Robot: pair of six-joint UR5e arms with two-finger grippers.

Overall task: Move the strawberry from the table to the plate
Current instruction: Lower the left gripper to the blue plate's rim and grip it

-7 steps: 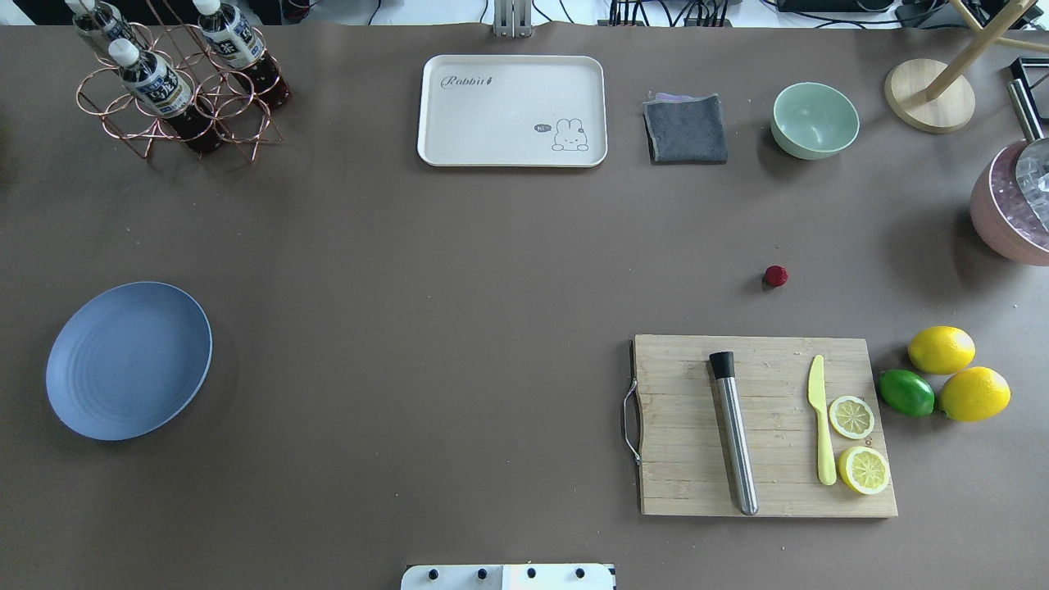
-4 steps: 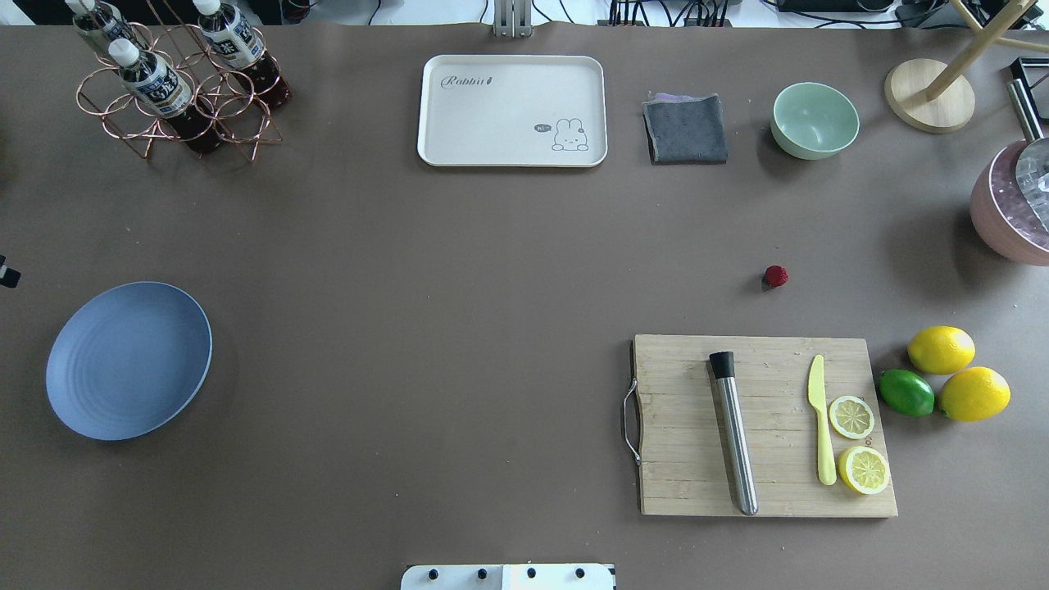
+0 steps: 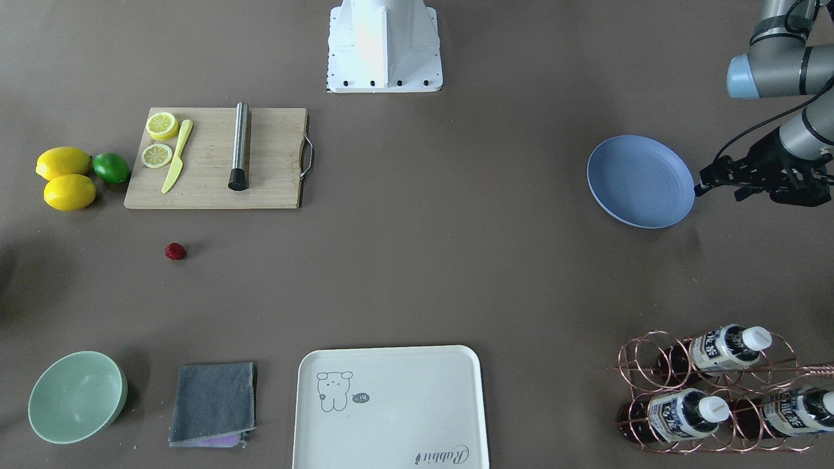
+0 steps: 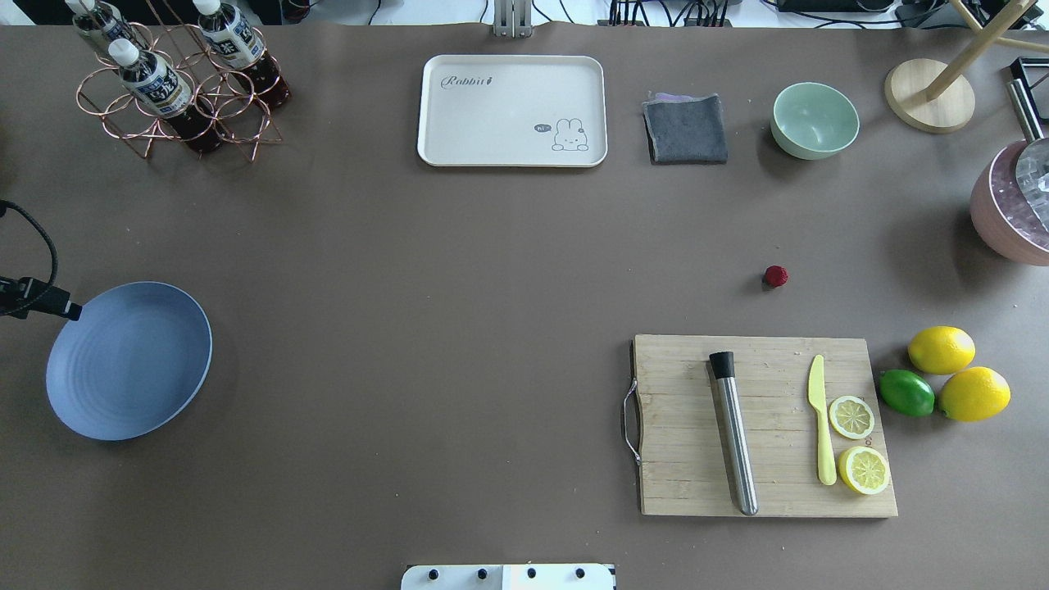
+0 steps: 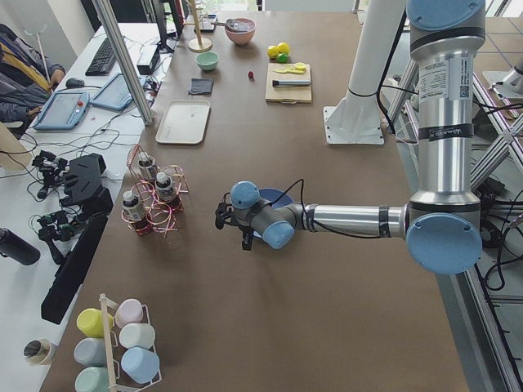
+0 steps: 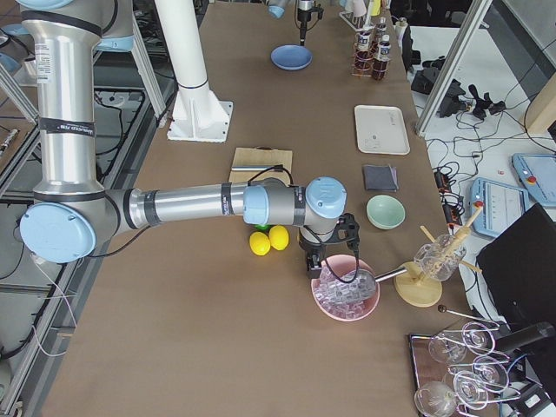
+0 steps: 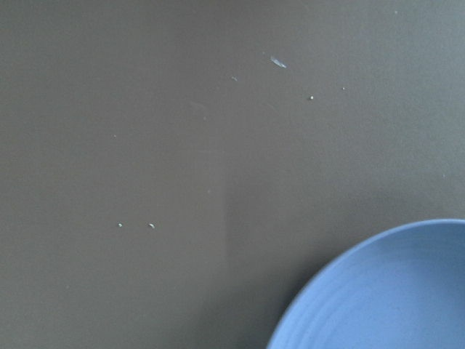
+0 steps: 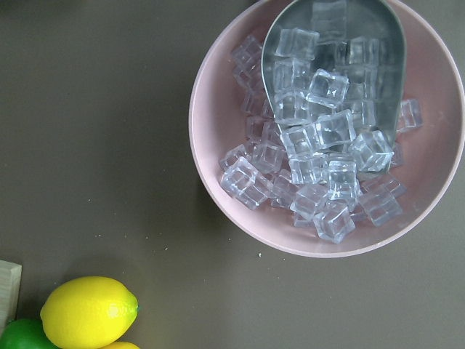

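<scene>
Clock reference is the overhead view, 12 = far edge. Strawberry (image 4: 775, 276) sits on the bare bench (image 4: 459, 270), roughly 3 o'clock from bench centre. It is near the 12 o'clock edge of the wooden cutting board (image 4: 762, 426), not touching it, and well apart from both hands.

Plate (image 4: 129, 360) is at the bench's 9 o'clock side, far from the berry. Left hand (image 3: 710, 184) hangs at the plate's 10 o'clock rim with its tip just at the rim edge. It is dark and seen side-on, but it's open. The left wrist camera shows bare bench plus an arc of plate in its 5 o'clock corner.

Right hand (image 6: 318, 259) is out at the bench's 3 o'clock end, above the pink bowl (image 8: 211, 167) holding ice cubes (image 8: 325, 87) and a metal scoop (image 8: 287, 22). It is open. Two lemons (image 4: 941, 349) and a lime (image 4: 905, 392) lie just off the board's 3 o'clock edge.
</scene>
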